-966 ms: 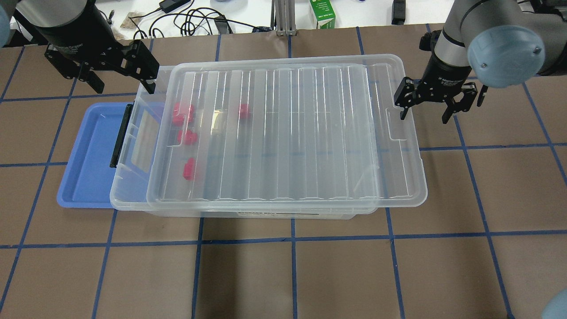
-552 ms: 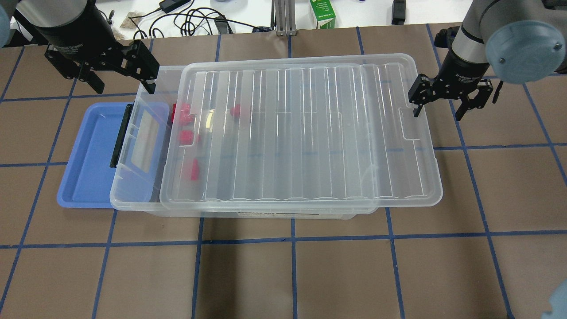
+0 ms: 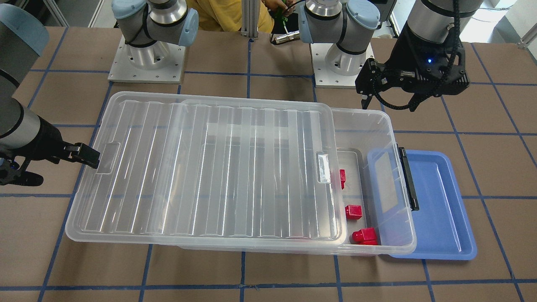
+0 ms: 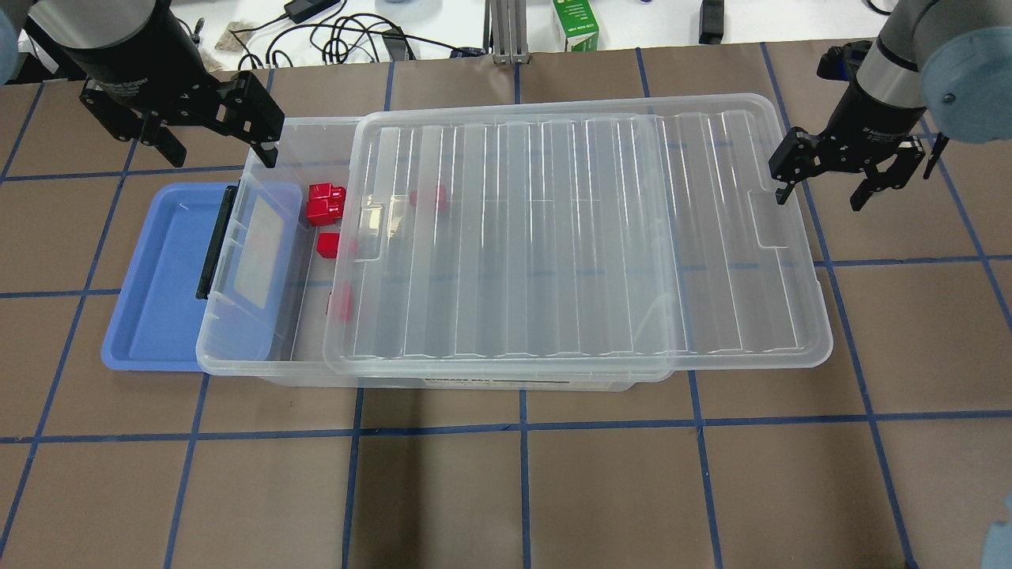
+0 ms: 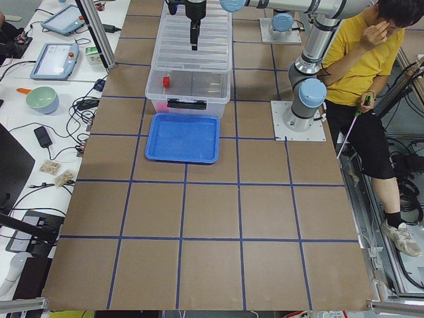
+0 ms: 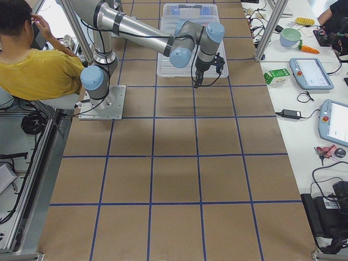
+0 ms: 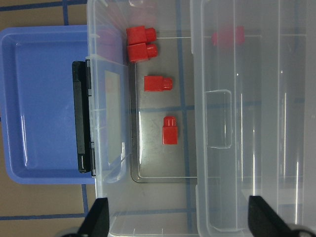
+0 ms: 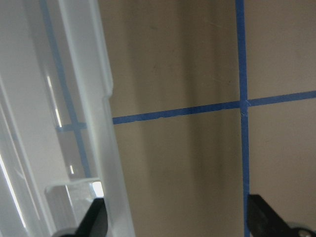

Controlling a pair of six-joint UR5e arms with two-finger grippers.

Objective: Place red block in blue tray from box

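Observation:
The box (image 4: 237, 365) is a clear bin with its ribbed lid (image 4: 577, 237) slid toward my right, leaving the left end uncovered. Several red blocks (image 4: 326, 201) lie in that uncovered end (image 7: 158, 83), and one more shows through the lid (image 4: 429, 197). The blue tray (image 4: 158, 276) lies empty against the box's left end, by the black latch (image 4: 217, 241). My left gripper (image 4: 220, 150) is open and empty above the box's far-left corner. My right gripper (image 4: 820, 191) is open, with one finger (image 3: 84, 156) against the lid's right rim.
A green carton (image 4: 575, 24) and cables lie on the white bench behind the table. A person in yellow (image 5: 361, 59) sits beside the robot bases. Blue tape lines cross the brown table (image 4: 522, 490).
My right gripper has moved to the right and the lid has slid with it, uncovering more of the box's left end and the red blocks. My left arm has not moved.

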